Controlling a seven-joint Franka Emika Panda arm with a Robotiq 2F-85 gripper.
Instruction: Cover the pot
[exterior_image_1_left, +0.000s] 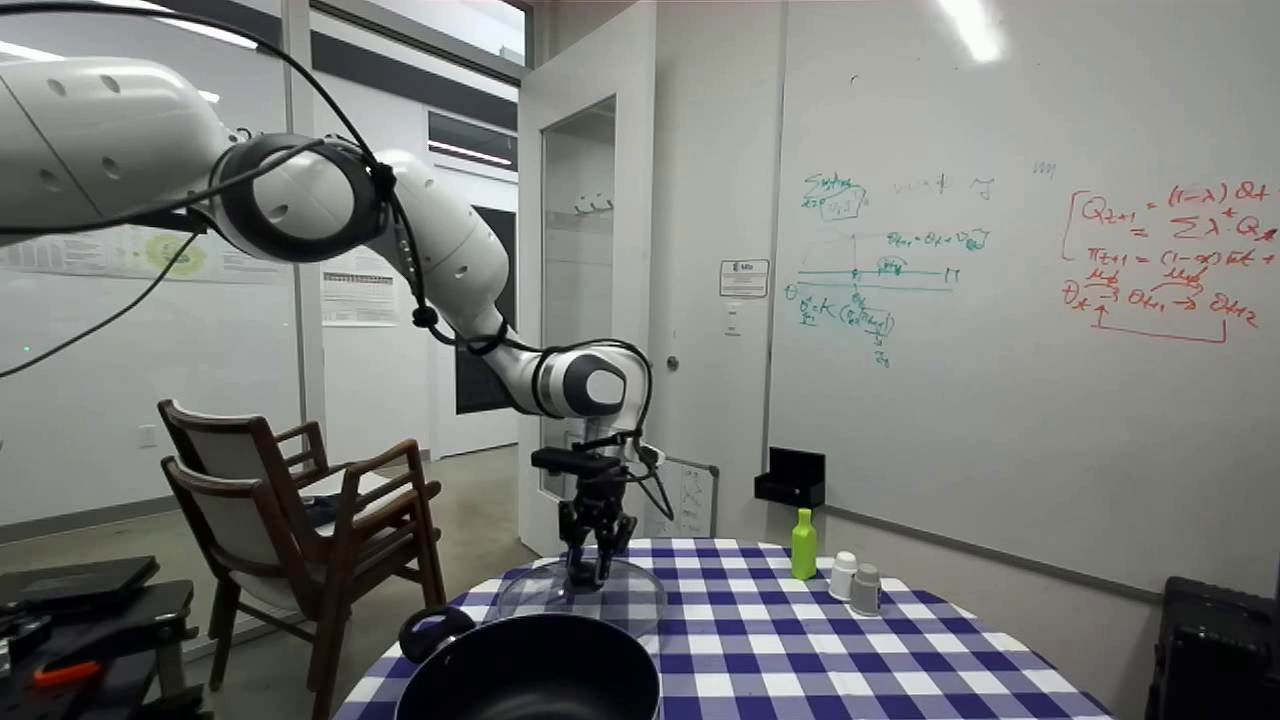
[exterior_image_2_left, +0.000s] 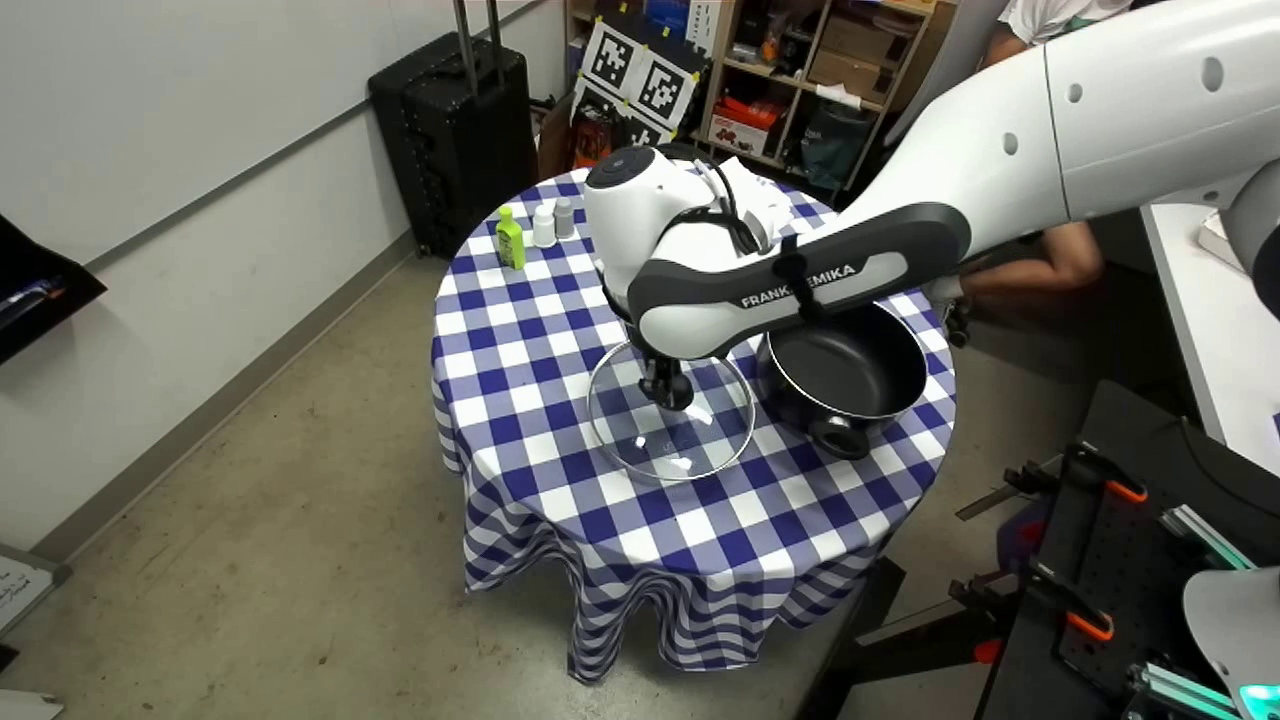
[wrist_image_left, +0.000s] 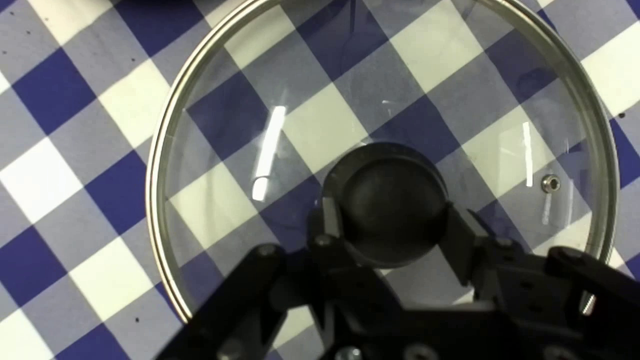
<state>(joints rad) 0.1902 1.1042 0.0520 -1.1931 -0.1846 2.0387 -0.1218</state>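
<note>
The wide black pot (exterior_image_1_left: 560, 645) stands uncovered on the table, and its wall also shows in an exterior view (exterior_image_2_left: 795, 408). Its dark loop handle (exterior_image_2_left: 840, 437) sticks out at one side. The round glass lid (wrist_image_left: 215, 215) with a metal rim lies beside the pot; it shows in both exterior views (exterior_image_1_left: 640, 600) (exterior_image_2_left: 625, 435). My gripper (wrist_image_left: 392, 215) points down over the lid with a finger against each side of its dark knob (wrist_image_left: 395, 192). It appears shut on the knob. I cannot tell whether the lid is lifted off the cloth.
A round table with a blue and white checked cloth (exterior_image_2_left: 520, 400) carries everything. A green bottle (exterior_image_1_left: 804, 548), a white cup-like item (exterior_image_1_left: 843, 576) and a grey one (exterior_image_1_left: 866, 592) stand near its edge. A person (exterior_image_2_left: 1065, 240) is beside the table. Chairs (exterior_image_1_left: 300, 520) stand nearby.
</note>
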